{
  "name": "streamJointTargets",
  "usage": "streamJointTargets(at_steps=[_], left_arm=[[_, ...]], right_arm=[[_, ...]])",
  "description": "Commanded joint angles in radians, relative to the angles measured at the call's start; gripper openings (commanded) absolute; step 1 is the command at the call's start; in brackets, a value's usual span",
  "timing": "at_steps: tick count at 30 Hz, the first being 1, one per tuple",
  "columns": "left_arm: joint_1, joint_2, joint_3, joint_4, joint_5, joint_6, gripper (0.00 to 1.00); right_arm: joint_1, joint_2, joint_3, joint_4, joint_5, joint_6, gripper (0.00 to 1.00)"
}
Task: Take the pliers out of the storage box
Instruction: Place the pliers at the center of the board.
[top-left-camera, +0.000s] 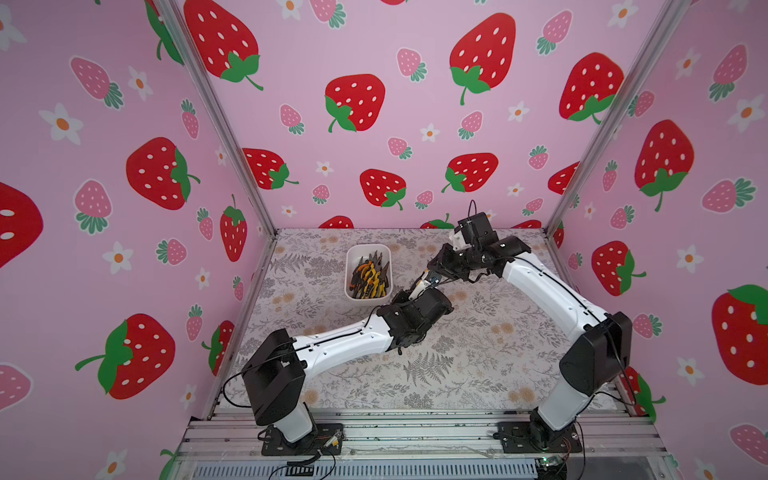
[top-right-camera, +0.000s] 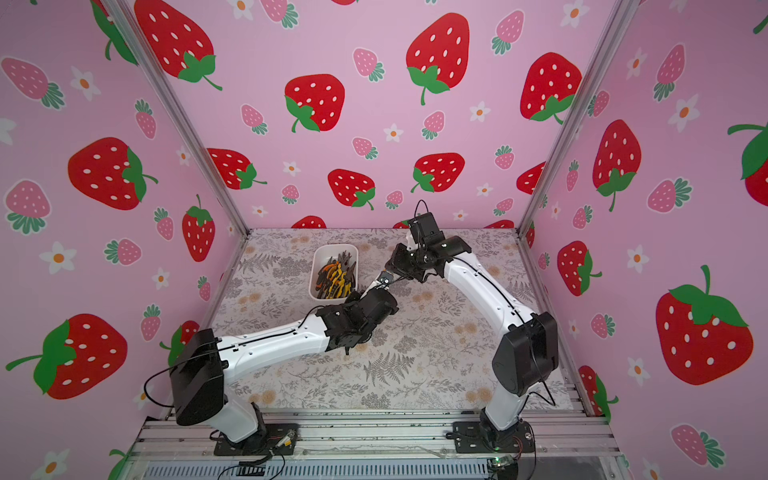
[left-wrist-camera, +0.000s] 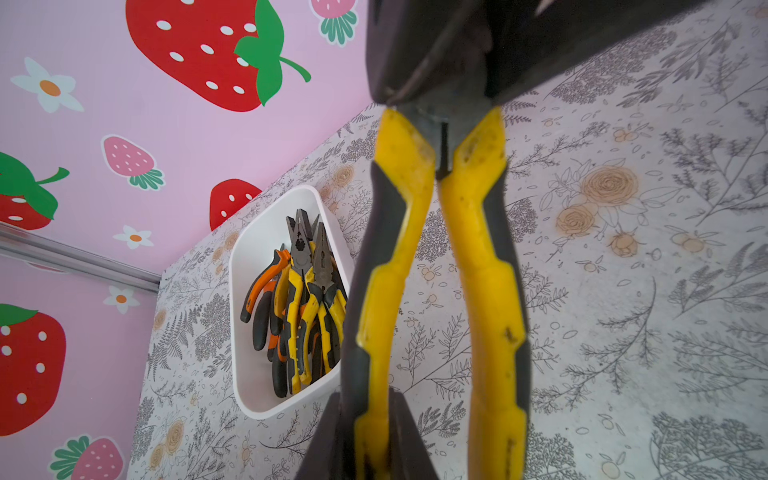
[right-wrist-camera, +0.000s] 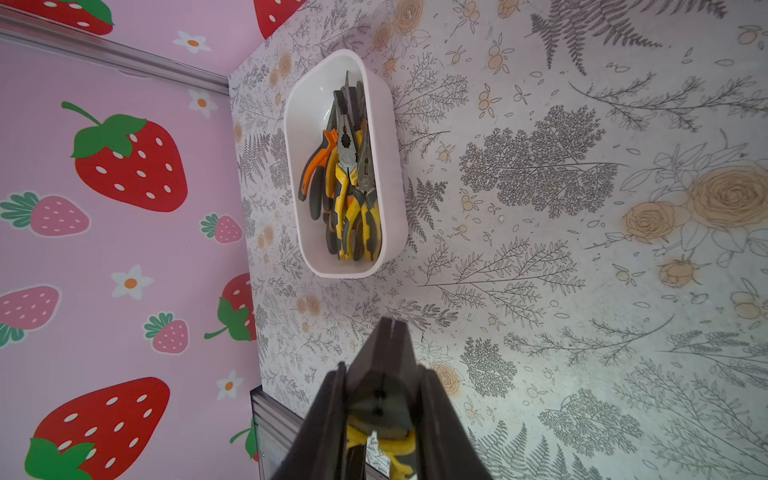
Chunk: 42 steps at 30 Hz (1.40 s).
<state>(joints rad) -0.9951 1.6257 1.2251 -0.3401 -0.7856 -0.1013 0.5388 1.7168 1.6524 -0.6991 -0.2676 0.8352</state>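
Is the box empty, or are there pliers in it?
Not empty. The box holds a pile of pliers, orange- and yellow-handled. One yellow pair is outside it.

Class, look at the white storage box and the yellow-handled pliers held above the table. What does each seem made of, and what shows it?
Storage box: probably plastic, smooth, slightly glossy; seamless white walls with rounded corners. Held pliers: head looks like dark, dull metal; handles seem sleeved in yellow-and-black rubber or plastic, matte, with scuffed dark specks.
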Motion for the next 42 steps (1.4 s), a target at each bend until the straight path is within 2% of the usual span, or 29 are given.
streamJointTargets(at_steps=[1,3,6,7,14,19,25,28,36,42], left_arm=[[-0.005,-0.027,0.086,0.022,0.003,-0.037,0.07],[-0.005,-0.040,0.091,0.012,0.021,-0.052,0.38],[-0.005,-0.067,0.098,-0.019,0.042,-0.074,0.57],[-0.005,-0.082,0.100,-0.034,0.049,-0.086,0.60],[-0.003,-0.236,0.050,-0.100,0.107,-0.144,0.64],[-0.003,-0.279,0.002,-0.146,0.130,-0.174,0.62],[0.011,-0.271,-0.063,-0.120,0.194,-0.203,0.62],[0.033,-0.255,-0.086,-0.092,0.234,-0.215,0.62],[0.093,-0.191,-0.129,-0.020,0.353,-0.229,0.61],[0.115,-0.161,-0.152,0.020,0.404,-0.221,0.60]], right_arm=[[0.007,-0.015,-0.026,-0.022,0.061,-0.025,0.00],[0.007,-0.028,-0.031,-0.025,0.094,-0.042,0.00],[-0.005,-0.044,-0.015,-0.058,0.156,-0.087,0.00],[-0.017,-0.045,-0.001,-0.077,0.173,-0.108,0.00],[-0.180,0.003,0.097,-0.218,0.263,-0.348,0.00],[-0.334,0.136,0.214,-0.310,0.342,-0.577,0.00],[-0.486,0.285,0.279,-0.268,0.309,-0.659,0.00],[-0.509,0.389,0.371,-0.276,0.306,-0.695,0.00],[-0.510,0.653,0.667,-0.317,0.409,-0.802,0.00],[-0.513,0.765,0.774,-0.296,0.383,-0.822,0.00]])
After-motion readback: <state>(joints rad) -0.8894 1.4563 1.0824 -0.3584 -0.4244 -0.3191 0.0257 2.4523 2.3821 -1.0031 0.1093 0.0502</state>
